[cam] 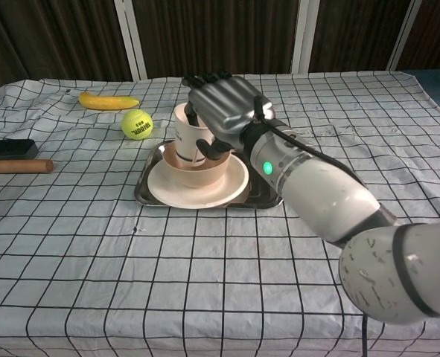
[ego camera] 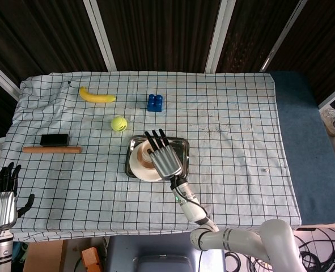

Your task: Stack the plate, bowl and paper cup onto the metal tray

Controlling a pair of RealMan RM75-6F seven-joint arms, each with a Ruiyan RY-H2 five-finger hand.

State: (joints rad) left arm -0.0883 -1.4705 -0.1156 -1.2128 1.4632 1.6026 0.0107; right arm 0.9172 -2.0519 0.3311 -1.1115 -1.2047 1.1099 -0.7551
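Observation:
The metal tray lies mid-table with the white plate on it and the beige bowl on the plate. My right hand grips the white paper cup, upright, its base down inside the bowl. In the head view the hand hides most of the cup and bowl. My left hand hangs off the table's near-left corner, fingers apart, holding nothing.
A tennis ball lies just left of the tray. Behind it are a banana and a blue block. At the left edge sit a black box and a wooden stick.

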